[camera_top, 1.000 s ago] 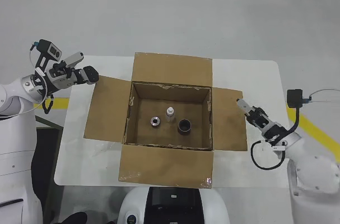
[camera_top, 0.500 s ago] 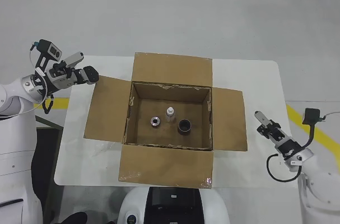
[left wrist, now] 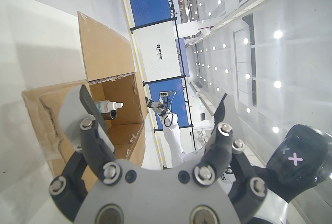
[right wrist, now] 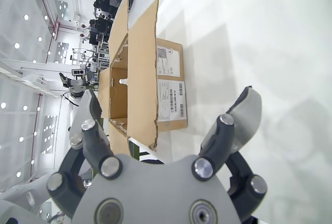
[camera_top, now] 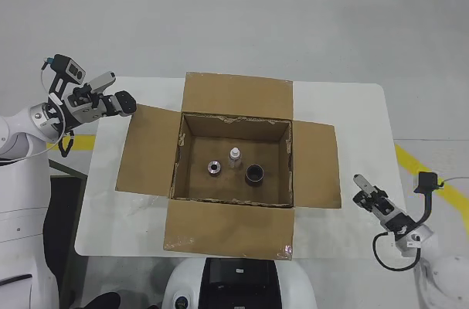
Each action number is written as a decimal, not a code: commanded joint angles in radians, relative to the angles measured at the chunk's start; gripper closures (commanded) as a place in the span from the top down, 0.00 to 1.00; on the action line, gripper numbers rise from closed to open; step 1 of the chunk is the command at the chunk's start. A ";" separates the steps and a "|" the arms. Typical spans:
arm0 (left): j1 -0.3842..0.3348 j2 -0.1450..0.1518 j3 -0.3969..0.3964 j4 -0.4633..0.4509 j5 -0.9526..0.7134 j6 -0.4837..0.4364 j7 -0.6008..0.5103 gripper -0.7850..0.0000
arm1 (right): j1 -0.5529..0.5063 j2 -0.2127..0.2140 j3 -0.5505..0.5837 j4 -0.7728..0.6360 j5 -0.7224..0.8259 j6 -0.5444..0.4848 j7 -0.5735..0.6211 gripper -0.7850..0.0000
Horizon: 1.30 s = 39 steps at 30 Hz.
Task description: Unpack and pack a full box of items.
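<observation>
Plain brown cardboard box (camera_top: 238,96) on a white bench (camera_top: 350,108). Inside: white spray bottle (camera_top: 235,157), black round container (camera_top: 255,174), silvery-dark round thing (camera_top: 214,167). White labels (right wrist: 170,95) with black barcodes on the box's side.

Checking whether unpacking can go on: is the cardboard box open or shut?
Open. All four flaps of the cardboard box lie spread outward, and the top view looks straight in at a small bottle on its floor.

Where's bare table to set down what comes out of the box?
Bare table right of the box's right flap, beyond the right claw; a narrower strip left of the left flap. Crowded: box middle, with jar, bottle, cup.
</observation>
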 commanded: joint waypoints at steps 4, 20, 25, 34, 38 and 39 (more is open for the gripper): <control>0.000 0.000 0.000 0.000 0.000 0.000 0.000 1.00 | -0.002 0.000 -0.035 0.013 0.038 -0.004 0.002 1.00; 0.000 0.000 0.000 0.000 0.000 0.000 0.000 1.00 | 0.075 -0.007 -0.128 0.123 0.315 -0.125 -0.029 1.00; 0.000 0.000 0.000 0.000 0.000 0.000 0.000 1.00 | 0.098 -0.004 -0.140 0.101 0.347 -0.140 -0.012 1.00; 0.000 0.000 0.000 0.000 0.000 0.000 0.000 1.00 | 0.153 0.002 -0.164 0.062 0.368 -0.138 0.022 1.00; 0.000 0.000 0.000 0.000 0.000 0.000 0.000 1.00 | 0.206 0.005 -0.198 0.051 0.376 -0.131 0.060 1.00; 0.000 0.000 0.000 0.000 0.000 0.000 0.000 1.00 | 0.221 0.005 -0.209 0.049 0.376 -0.132 0.067 1.00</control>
